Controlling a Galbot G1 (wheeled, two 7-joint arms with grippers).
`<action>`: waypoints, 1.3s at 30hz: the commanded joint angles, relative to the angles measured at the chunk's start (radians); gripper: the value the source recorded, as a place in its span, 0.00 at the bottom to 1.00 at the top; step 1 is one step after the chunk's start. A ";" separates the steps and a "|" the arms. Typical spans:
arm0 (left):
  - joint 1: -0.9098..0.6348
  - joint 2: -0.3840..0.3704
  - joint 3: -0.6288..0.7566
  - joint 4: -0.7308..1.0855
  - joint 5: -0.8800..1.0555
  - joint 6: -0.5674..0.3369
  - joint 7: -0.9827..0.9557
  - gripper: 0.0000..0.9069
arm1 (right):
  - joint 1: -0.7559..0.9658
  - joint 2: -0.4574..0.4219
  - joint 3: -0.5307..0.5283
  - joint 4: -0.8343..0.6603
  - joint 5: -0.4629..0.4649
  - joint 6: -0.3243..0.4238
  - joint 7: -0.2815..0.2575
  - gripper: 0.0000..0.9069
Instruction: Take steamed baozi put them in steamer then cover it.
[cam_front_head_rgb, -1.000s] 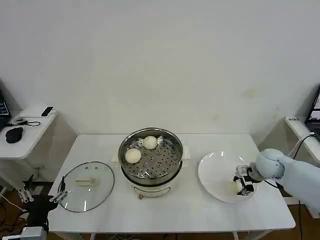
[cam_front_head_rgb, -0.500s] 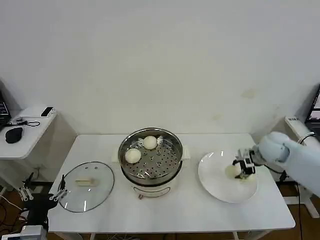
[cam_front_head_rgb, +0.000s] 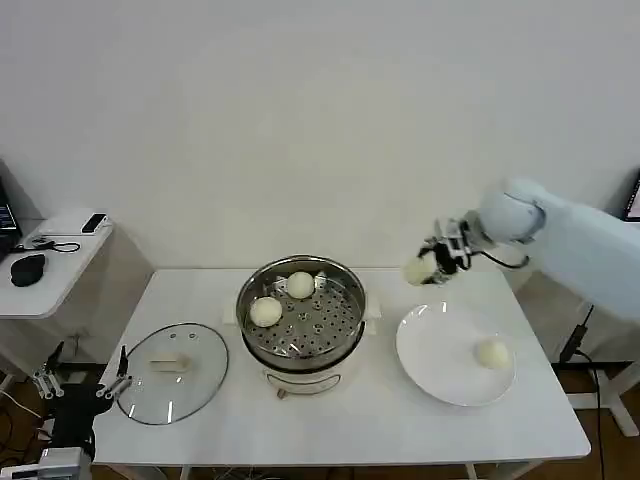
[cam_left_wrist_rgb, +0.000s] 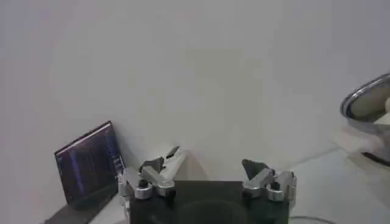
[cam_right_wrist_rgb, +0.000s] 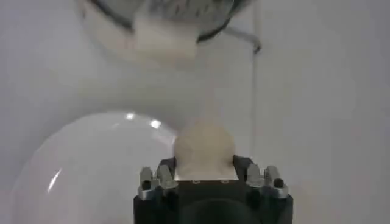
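Carrying a soft bun toward the steamer

My right pincer (cam_front_head_rgb: 428, 266) is clamped on one steamed baozi (cam_front_head_rgb: 416, 271), held in the air above the bench (cam_front_head_rgb: 400, 420), between the steamer (cam_front_head_rgb: 301, 312) and the white plate (cam_front_head_rgb: 455, 353). From my wrist the bun (cam_right_wrist_rgb: 204, 145) bulges between the jaws, so I judge it light, soft and easily dented; a gentle squeeze across its widest part suits it, nothing harder. Its smooth skin may slip if I tilt. Two buns (cam_front_head_rgb: 266, 312) sit on the perforated tray, one more (cam_front_head_rgb: 492, 353) lies on the plate. The cover (cam_front_head_rgb: 172, 372) lies flat on the bench beside the steamer; its bar handle (cam_front_head_rgb: 170, 364) is the place to grip. My left pincer (cam_left_wrist_rgb: 207, 176) hangs parked with its jaws apart, high at the bench's left end
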 joint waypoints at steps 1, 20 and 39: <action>-0.003 -0.012 0.000 0.002 0.004 0.000 -0.001 1.00 | 0.159 0.322 -0.128 -0.024 0.068 0.017 0.040 0.71; 0.022 -0.019 -0.056 -0.025 -0.002 0.004 -0.001 1.00 | 0.012 0.462 -0.217 -0.050 -0.051 0.295 -0.013 0.71; 0.029 -0.027 -0.055 -0.027 -0.002 0.002 -0.001 1.00 | 0.007 0.469 -0.238 -0.032 -0.102 0.364 -0.020 0.72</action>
